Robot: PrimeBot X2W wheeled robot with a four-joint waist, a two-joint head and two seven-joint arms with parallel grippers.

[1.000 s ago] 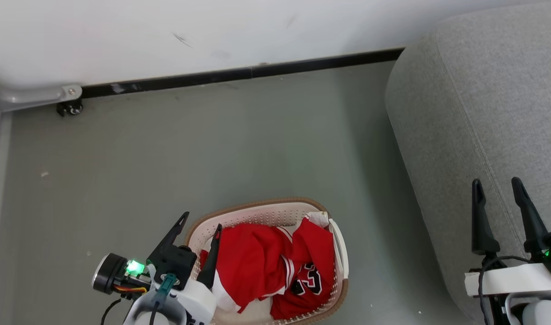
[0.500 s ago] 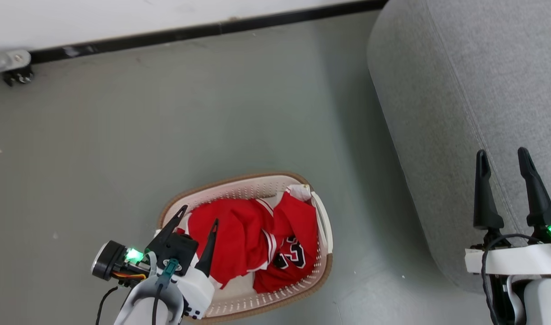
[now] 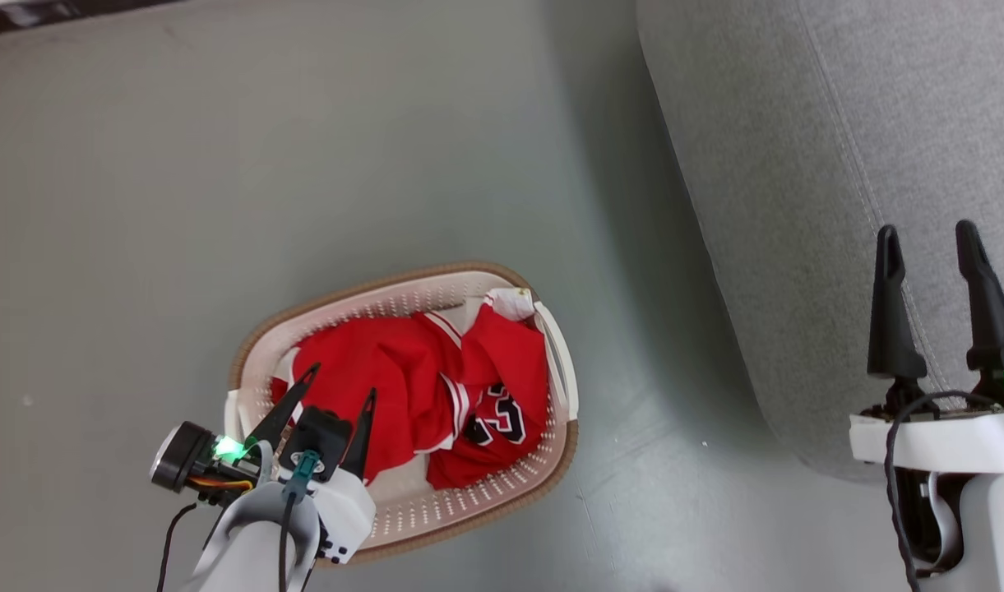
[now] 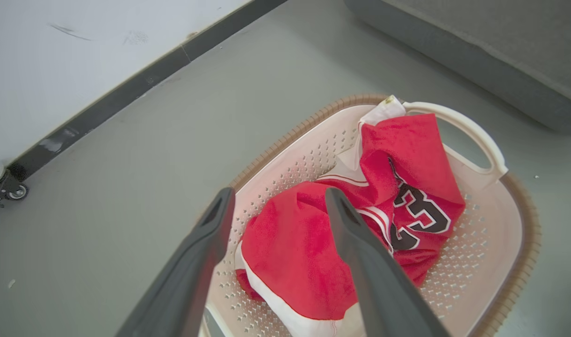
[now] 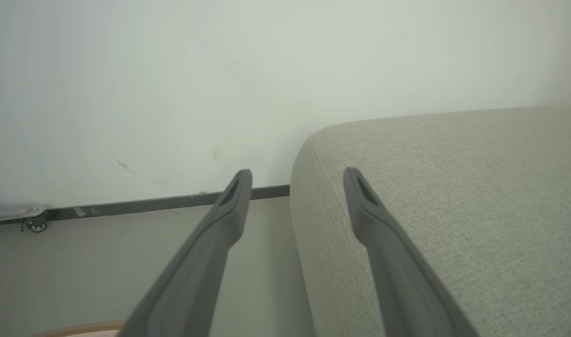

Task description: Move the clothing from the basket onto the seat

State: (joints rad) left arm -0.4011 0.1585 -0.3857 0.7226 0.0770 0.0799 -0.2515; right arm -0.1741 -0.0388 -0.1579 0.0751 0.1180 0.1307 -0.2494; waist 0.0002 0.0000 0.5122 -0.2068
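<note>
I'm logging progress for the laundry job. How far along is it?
Done: nothing; both red garments lie in the basket, and the sofa in view holds no clothing. In hand: the left gripper hangs open over the garments, gripping nothing. The right gripper is open and empty by the sofa. Left: grasp each garment and carry it to the sofa.

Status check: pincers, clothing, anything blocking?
Left pincer open, over the clothing in the basket. Right pincer open, over the seat. Nothing gripped; path looks clear.
</note>
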